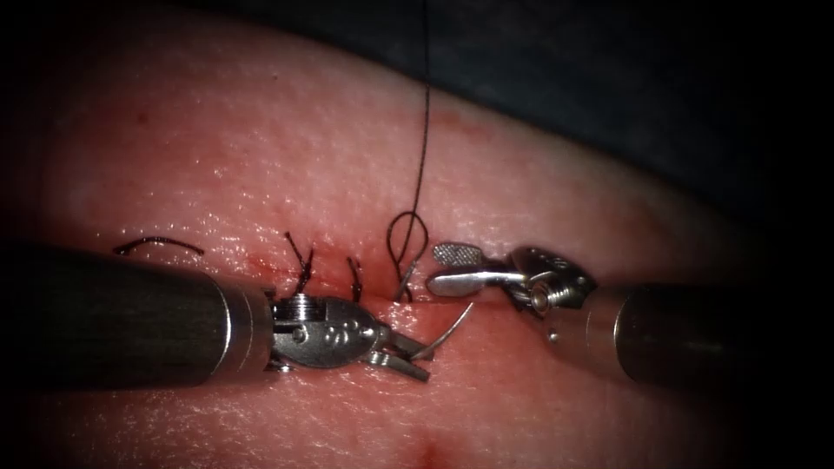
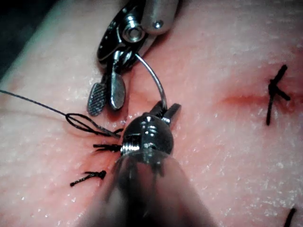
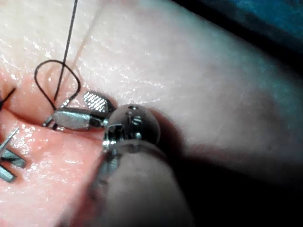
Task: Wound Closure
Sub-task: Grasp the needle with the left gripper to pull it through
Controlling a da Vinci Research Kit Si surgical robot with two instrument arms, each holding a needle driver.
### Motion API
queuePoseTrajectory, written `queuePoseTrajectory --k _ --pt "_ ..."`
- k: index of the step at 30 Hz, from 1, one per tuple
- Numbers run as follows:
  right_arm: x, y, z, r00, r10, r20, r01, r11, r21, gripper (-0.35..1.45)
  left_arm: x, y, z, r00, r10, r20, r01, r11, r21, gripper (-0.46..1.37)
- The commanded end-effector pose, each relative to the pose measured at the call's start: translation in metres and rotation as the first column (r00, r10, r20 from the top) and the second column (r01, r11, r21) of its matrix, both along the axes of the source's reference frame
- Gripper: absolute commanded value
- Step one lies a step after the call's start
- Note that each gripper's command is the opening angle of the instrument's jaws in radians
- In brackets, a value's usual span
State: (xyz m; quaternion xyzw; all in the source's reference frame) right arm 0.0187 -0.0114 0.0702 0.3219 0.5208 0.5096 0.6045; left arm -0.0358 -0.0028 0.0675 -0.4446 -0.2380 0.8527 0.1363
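**Needle held below the cut, right jaws parted**

Centre-left in the endoscope view: left steel needle driver (image 1: 408,352) pinching the thin curved silver needle (image 1: 447,334) near one end (clear of the pale pink tissue (image 1: 261,139), below the dark cut (image 1: 408,300)). Centre-right: right steel driver (image 1: 447,269) spread, holding nothing, beside the looped black thread (image 1: 407,239). Worth keeping that grip square. Left wrist view adds the needle's full arc (image 2: 154,78); endoscope adds knotted stitches (image 1: 300,260).

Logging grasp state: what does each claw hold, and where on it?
Left claw grips the needle near one end of its curve. Right claw is open, holding nothing, beside the thread loop.
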Motion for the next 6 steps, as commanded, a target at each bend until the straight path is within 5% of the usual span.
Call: queuePoseTrajectory --k 1,6 --pt "0.0000 0.0000 0.0000 1.000 0.000 0.001 0.000 1.000 0.000 0.74 0.0000 0.0000 0.0000 1.000 0.008 0.005 -0.008 1.000 0.005 -0.35" --pt "0.0001 -0.0001 -0.0001 1.000 0.001 0.001 -0.001 1.000 0.000 0.73 0.0000 -0.0001 0.0000 1.000 0.008 0.005 -0.008 1.000 0.005 -0.35"
